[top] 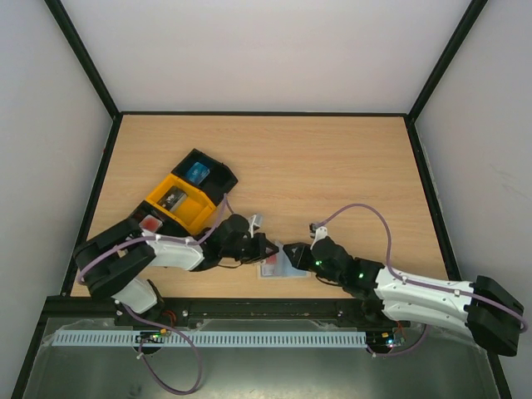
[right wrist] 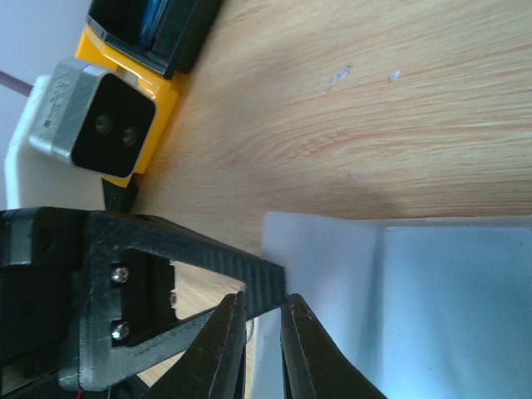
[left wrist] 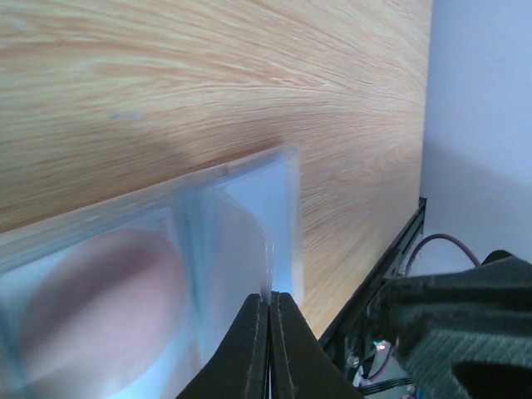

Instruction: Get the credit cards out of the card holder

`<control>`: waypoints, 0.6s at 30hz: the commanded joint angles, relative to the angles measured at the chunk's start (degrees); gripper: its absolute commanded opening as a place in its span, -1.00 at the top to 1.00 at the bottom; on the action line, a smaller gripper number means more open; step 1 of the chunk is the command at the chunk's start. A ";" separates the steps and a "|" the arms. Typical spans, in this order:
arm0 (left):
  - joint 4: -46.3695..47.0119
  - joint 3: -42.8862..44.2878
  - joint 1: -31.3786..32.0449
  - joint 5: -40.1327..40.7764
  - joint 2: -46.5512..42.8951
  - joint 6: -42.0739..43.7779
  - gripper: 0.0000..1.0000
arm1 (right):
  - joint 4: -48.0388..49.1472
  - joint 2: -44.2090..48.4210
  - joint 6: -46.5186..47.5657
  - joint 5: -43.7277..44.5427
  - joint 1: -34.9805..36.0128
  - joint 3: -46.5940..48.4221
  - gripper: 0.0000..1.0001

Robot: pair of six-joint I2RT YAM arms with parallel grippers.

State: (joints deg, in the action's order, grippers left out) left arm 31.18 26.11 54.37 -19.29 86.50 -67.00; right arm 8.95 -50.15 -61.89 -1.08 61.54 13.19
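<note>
L gripper (left wrist: 268, 328) jaws shut, pinching the edge of the flat pale blue-grey card holder (top: 287, 270). Holder lies on the wooden table (top: 332, 166) btwn both arms, long axis approx left-right. Thin red credit card (top: 268, 268) shows at its L end, so L arm is nearer. R gripper (right wrist: 259, 337) is just beside, part open, not gripping the holder.

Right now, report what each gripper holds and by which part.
Only the left gripper pinches the card holder, on a thin edge near a corner; right gripper holds nothing, part open by an edge close by.
</note>
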 commanded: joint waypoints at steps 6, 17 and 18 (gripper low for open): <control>6.00 8.49 1.71 -3.16 8.79 -2.17 0.95 | -8.15 8.69 0.72 4.58 0.34 -0.28 0.72; 0.97 13.41 3.56 -1.05 11.95 0.46 0.33 | -10.36 13.01 0.63 4.29 0.34 -0.87 0.71; -0.21 13.57 3.55 -0.29 11.08 1.14 0.28 | -10.41 13.10 0.63 4.11 0.39 -0.86 0.71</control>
State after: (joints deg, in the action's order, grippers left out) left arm 34.48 38.00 57.60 -21.41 98.87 -68.38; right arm 0.64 -38.04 -61.87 1.91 61.54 12.86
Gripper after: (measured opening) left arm 0.320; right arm 0.143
